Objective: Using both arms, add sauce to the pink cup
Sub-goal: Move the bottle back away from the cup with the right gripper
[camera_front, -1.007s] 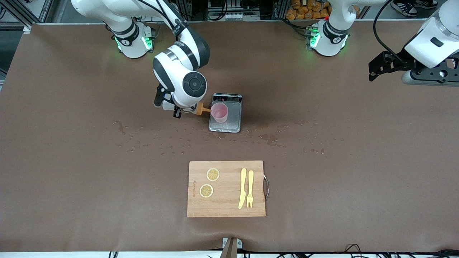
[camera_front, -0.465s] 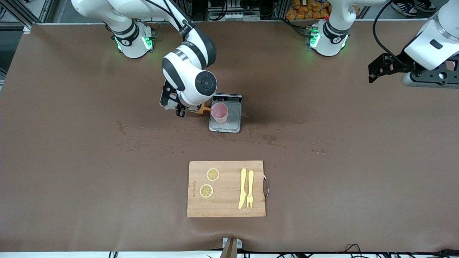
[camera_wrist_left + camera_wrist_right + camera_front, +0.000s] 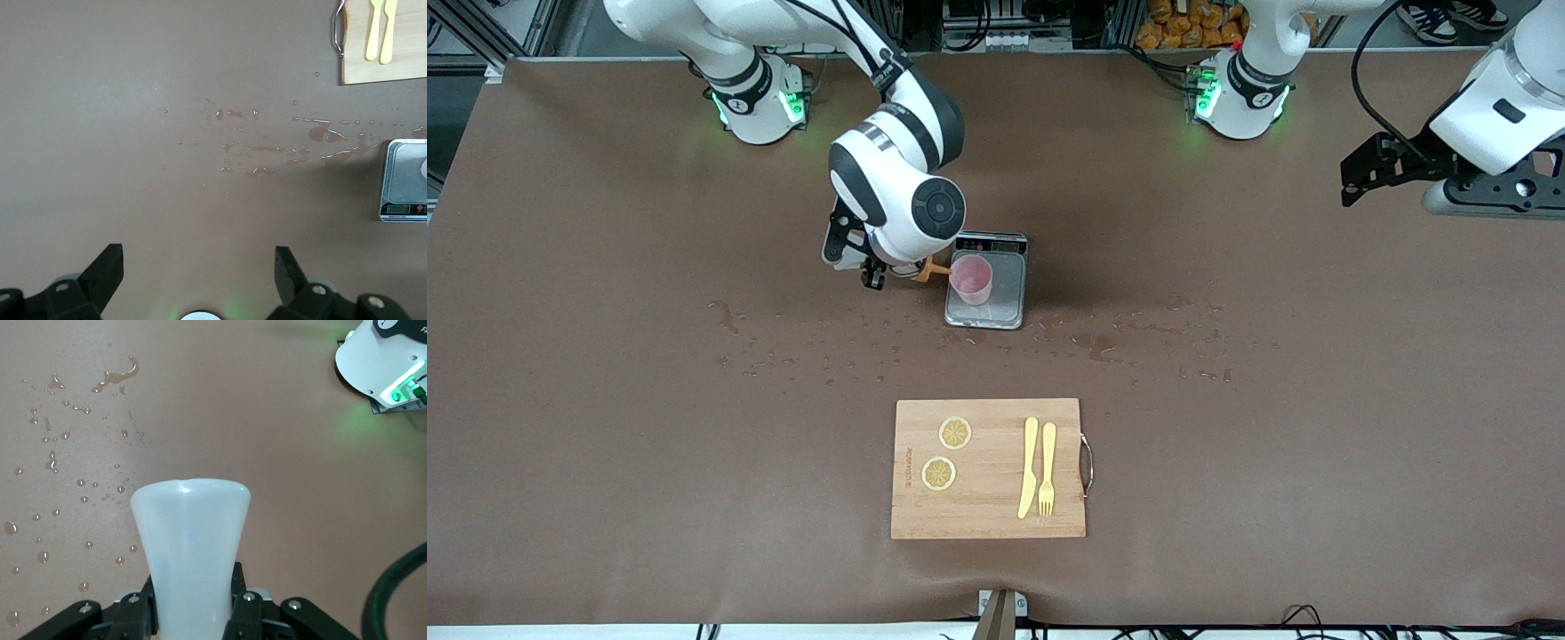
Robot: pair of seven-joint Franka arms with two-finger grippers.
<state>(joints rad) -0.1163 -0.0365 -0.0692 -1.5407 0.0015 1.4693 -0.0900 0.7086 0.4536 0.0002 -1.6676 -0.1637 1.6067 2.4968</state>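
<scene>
The pink cup (image 3: 971,277) stands upright on the grey scale tray (image 3: 1005,307) in the middle of the table. My right gripper (image 3: 871,265) is beside the scale, toward the right arm's end, and is shut on the sauce bottle. The bottle is tilted, and its orange nozzle (image 3: 932,268) points at the cup's rim. In the right wrist view the whitish bottle body (image 3: 190,540) fills the space between the fingers of the right gripper (image 3: 193,587). My left gripper (image 3: 1356,178) waits, open and empty, high over the left arm's end of the table; it also shows in the left wrist view (image 3: 199,267).
A wooden cutting board (image 3: 989,524) lies nearer to the front camera, with two lemon slices (image 3: 955,433), a yellow knife (image 3: 1029,467) and a fork (image 3: 1047,469) on it. Wet drops and smears (image 3: 1103,347) spread over the brown table between scale and board.
My right arm has kept the orange nozzle at the cup's rim; in the last half second it has held still. The left arm has not moved.
</scene>
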